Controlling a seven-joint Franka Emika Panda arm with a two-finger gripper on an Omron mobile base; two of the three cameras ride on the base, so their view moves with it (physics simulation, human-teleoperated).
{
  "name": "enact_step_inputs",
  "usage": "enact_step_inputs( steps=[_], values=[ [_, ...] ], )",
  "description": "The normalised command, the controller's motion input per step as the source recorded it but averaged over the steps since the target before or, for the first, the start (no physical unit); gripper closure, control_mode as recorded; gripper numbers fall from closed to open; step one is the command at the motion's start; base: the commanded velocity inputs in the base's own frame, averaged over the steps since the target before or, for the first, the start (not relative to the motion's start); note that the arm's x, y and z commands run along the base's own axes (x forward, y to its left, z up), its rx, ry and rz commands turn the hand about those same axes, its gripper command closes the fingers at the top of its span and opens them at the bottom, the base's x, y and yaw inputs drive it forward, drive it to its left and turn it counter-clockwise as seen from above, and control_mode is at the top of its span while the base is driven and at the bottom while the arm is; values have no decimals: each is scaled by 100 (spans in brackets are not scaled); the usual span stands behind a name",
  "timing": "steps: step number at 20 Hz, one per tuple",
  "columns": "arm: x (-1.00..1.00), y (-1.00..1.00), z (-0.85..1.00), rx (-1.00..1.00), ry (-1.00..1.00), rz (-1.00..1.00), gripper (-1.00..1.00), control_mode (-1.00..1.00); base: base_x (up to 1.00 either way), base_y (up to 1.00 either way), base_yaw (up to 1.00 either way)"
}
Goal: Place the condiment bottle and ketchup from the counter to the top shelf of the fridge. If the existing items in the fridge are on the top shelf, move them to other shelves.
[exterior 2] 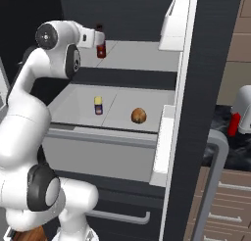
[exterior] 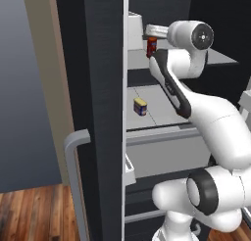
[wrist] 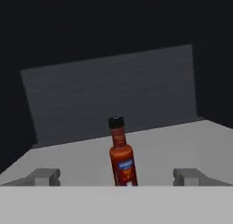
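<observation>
The condiment bottle (wrist: pixel 122 158), red with a black cap and a blue label, stands upright on the fridge's top shelf (wrist: pixel 177 143). My gripper (wrist: pixel 117 176) is open just in front of it, one fingertip on each side and neither touching it. From the base cameras the bottle (exterior: pixel 151 46) (exterior 2: pixel 101 48) stands near the middle of the shelf, with my hand (exterior 2: pixel 93 37) right beside it. What looks like the ketchup (exterior 2: pixel 234 124), a red bottle, is on the dark counter at the right, outside the fridge.
The middle shelf (exterior 2: pixel 73 105) carries a small yellow-and-blue jar (exterior 2: pixel 98 105) (exterior: pixel 140 107) and a round brown item (exterior 2: pixel 138 115). The open fridge door (exterior: pixel 98 112) is at the left, another door with white bins (exterior 2: pixel 169 132) at the right. A white appliance (exterior 2: pixel 242 105) is by the ketchup.
</observation>
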Motion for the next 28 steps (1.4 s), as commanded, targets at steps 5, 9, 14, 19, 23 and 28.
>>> enact_step_inputs(
  steps=[5,9,14,19,23,28],
  values=[
    [-100,-12,29,-1,-6,12,-100,-100,0,0,0],
    [-100,-16,-1,-8,5,14,-100,-100,0,0,0],
    [-100,-2,-27,-19,15,14,-100,-100,0,0,0],
    [-100,0,-69,-32,37,13,-100,-100,0,0,0],
    [-100,0,-94,-41,53,12,-100,-100,0,0,0],
    [-100,4,-83,-15,36,3,-100,-100,0,0,0]
  ],
)
